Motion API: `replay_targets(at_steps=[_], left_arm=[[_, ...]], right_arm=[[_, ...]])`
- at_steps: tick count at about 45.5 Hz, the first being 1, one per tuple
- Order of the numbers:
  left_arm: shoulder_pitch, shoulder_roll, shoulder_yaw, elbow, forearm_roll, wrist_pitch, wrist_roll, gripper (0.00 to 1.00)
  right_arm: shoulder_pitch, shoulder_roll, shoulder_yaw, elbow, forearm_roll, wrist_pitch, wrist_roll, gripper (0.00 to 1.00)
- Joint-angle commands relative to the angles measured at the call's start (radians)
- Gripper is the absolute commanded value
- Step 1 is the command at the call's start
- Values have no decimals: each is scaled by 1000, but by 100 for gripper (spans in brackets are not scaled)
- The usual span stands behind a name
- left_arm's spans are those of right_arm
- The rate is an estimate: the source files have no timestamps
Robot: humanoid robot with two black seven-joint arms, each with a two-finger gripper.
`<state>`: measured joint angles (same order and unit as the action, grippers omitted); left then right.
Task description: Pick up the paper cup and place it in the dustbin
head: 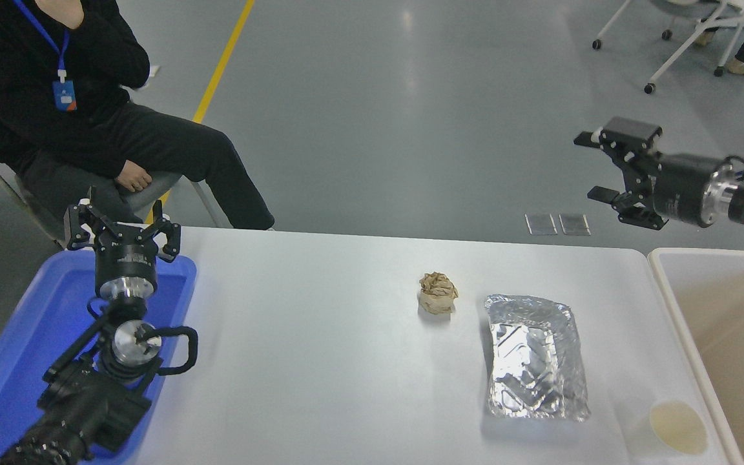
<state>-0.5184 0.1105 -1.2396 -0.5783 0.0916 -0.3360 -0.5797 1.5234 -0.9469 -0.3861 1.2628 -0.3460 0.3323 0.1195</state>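
The paper cup (672, 429) stands upright at the table's near right corner, cream-white with a pale yellowish inside. The dustbin (672, 303) is a large beige bin at the table's right edge, its tan inside showing. My right gripper (595, 166) is open and empty, high above the table's far right corner, pointing left, far from the cup. My left gripper (120, 223) is parked open at the lower left over the blue tray.
A crumpled brown paper ball (438, 292) lies mid-table. A foil tray (535, 355) lies to its right, just left of the cup. A blue plastic tray (36, 336) sits at the left edge. A person (88, 123) sits at the far left.
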Motion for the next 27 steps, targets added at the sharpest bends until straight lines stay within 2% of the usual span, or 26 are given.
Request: replay_targets(at_steps=[1,11,21,27], left_arm=[[0,0,0,0,0,0,0,99],[0,0,0,0,0,0,0,99],[0,0,0,0,-1,0,0,99],[0,0,0,0,-1,2,0,99]], right_arm=[[380,10,-411,104,-13,14,3,100],[612,135,-666,234,-37,17,15,100],[675,238,-764,368,-198,14,15,100],[768,296,-806,409,-208,56,23,100]])
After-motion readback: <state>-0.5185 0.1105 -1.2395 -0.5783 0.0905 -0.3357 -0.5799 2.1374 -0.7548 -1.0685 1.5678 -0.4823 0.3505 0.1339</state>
